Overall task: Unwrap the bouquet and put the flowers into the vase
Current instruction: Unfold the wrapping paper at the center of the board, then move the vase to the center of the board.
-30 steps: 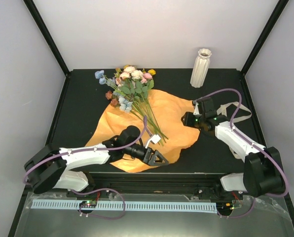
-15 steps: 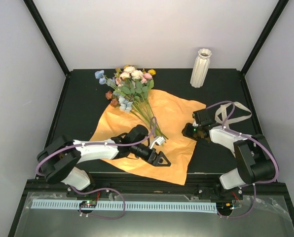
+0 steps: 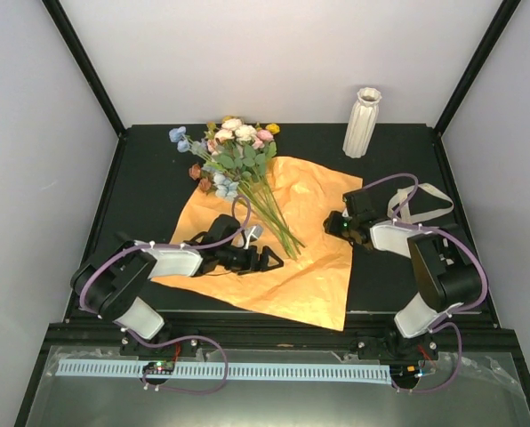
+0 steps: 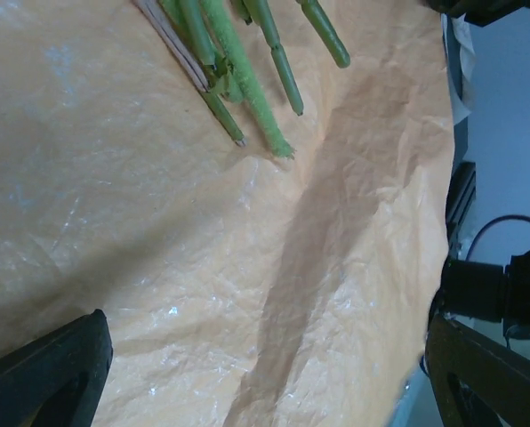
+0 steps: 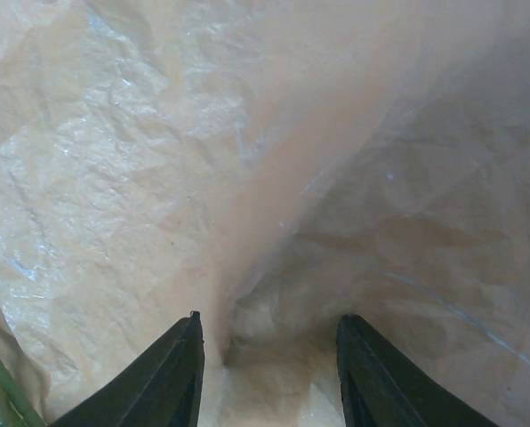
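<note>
The orange paper (image 3: 311, 267) lies spread out on the black table, unwrapped. The flowers (image 3: 234, 147) rest on it, blooms at the far left, green stems (image 3: 276, 221) pointing near-right. In the left wrist view the stem ends (image 4: 247, 80) lie on the paper (image 4: 158, 231) just ahead of my left gripper (image 4: 265, 391), which stands wide open and holds nothing. In the top view that left gripper (image 3: 269, 259) hovers low near the stem ends. My right gripper (image 3: 334, 222) is at the sheet's right edge, its jaws partly apart, with a raised fold of paper (image 5: 274, 294) between the fingertips. The white ribbed vase (image 3: 362, 122) stands upright at the far right.
A cream ribbon (image 3: 425, 197) lies loose on the table behind the right arm. Black frame posts rise at the far corners. A metal rail runs along the near edge under both arm bases.
The left gripper has swung back and left from the paper's near edge toward the stem ends. The right gripper came lower at the right edge, and the sheet has slid and spread toward the near right.
</note>
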You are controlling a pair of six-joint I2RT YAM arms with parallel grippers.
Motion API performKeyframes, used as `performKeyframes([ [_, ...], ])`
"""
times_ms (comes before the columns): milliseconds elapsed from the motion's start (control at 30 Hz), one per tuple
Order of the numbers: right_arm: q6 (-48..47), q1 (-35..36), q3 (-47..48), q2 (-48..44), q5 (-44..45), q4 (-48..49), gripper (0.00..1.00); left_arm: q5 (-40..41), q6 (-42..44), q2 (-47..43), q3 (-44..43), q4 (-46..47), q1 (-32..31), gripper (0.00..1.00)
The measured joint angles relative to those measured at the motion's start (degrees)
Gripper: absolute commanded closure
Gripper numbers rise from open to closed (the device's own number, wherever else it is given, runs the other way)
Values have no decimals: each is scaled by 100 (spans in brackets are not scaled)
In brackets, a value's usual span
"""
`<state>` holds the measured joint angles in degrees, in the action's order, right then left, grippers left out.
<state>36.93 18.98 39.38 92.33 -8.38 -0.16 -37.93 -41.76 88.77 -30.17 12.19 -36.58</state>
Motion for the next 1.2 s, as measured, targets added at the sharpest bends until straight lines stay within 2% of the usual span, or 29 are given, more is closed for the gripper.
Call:
performKeyframes([
  [233,-256,0,186,-39,219,-380,52,291,-90,-199,81,-42,98,1],
  [467,-824,-15,960,-800,584,-1176,39,686,-57,-1246,105,-691,125,1],
  [600,-1276,-162,1880,-979,855,-1392,32,815,55,-1582,83,-994,120,1],
  [833,-1561,-894,4024,-168,1290,-1851,31,1137,562,-1976,-90,-1779,120,1],
  [933,-1447,-1207,4819,339,1314,-2044,31,1405,894,-2192,-551,-2496,92,1],
  [1100,-1189,-1572,6011,1165,1047,-2402,33,1971,1692,-2498,-2140,-3877,87,1],
  [1200,-1073,-1692,6618,1532,935,-2605,36,2205,2157,-2710,-2677,-4310,87,1],
])
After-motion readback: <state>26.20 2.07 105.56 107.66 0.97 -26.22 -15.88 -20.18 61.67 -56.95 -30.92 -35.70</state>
